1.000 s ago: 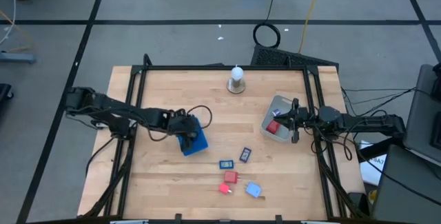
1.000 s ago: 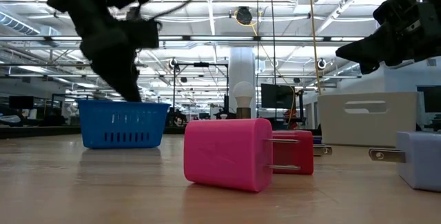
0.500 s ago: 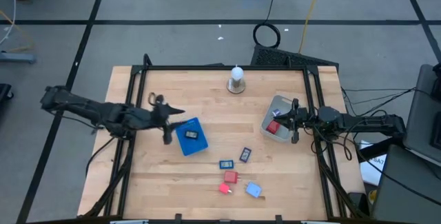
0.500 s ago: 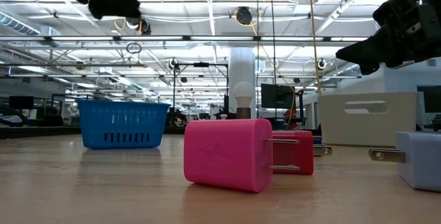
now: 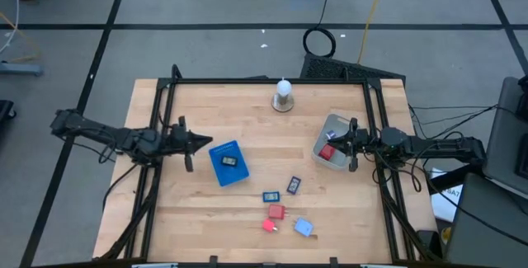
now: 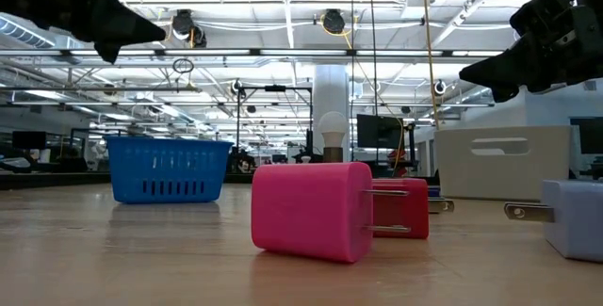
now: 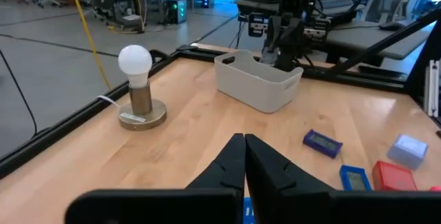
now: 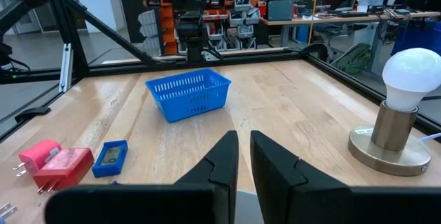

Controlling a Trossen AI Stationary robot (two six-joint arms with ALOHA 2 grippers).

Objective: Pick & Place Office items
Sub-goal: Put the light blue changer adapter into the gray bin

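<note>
Several small office items lie on the wooden table near its front: a dark blue piece [image 5: 294, 185], a blue one [image 5: 271, 195], two red ones [image 5: 275, 212] and a light-blue one [image 5: 303, 228]. Seen low, the nearest is a pink plug block [image 6: 311, 210]. One dark piece [image 5: 231, 162] lies inside the blue basket [image 5: 229, 163], and a red piece [image 5: 327, 153] lies inside the grey container [image 5: 332, 136]. My left gripper [image 5: 206, 143] [image 7: 244, 145] hangs shut and level, left of the basket. My right gripper [image 5: 337, 142] [image 8: 244, 148] is shut and level over the grey container.
A light bulb on a round base [image 5: 283, 96] stands at the table's far edge, in the middle. Black frame rails [image 5: 161, 128] run along the left and right sides. Bare wood [image 5: 272, 140] lies between the basket and the grey container.
My left gripper has drawn back from above the blue basket toward the table's left edge. It has risen, tipped from pointing down to level, and shut. The dark piece in the basket, covered by the gripper before, now shows.
</note>
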